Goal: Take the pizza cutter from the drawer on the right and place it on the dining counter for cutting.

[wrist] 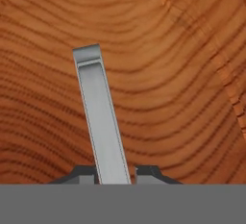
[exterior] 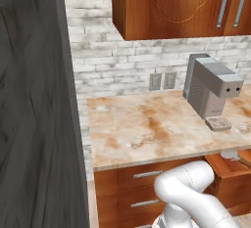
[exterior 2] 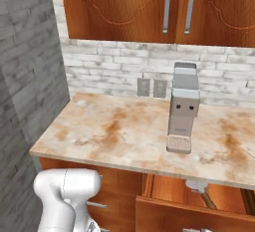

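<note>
The drawer (exterior 2: 172, 190) stands pulled out under the right end of the marbled worktop, also seen as drawer (exterior: 229, 169). Inside it lies the pizza cutter (exterior 2: 198, 185), grey wheel toward the worktop edge and brown handle pointing right and toward the front; part of the pizza cutter's wheel (exterior: 229, 154) peeks out below the worktop edge. In the hand view my gripper (wrist: 115, 172) faces the drawer's wooden front, its two fingertips hugging either side of the long silver drawer handle (wrist: 101, 117). The dining counter is out of view.
A grey coffee machine (exterior 2: 183, 107) stands on the marbled worktop (exterior 2: 119, 136) against white brick, with two sockets (exterior 2: 151, 87) behind. Wooden wall cabinets (exterior 2: 149, 7) hang above. A tall dark grey panel (exterior: 34, 114) closes off the left. Shut drawers (exterior: 142, 188) sit left of the arm.
</note>
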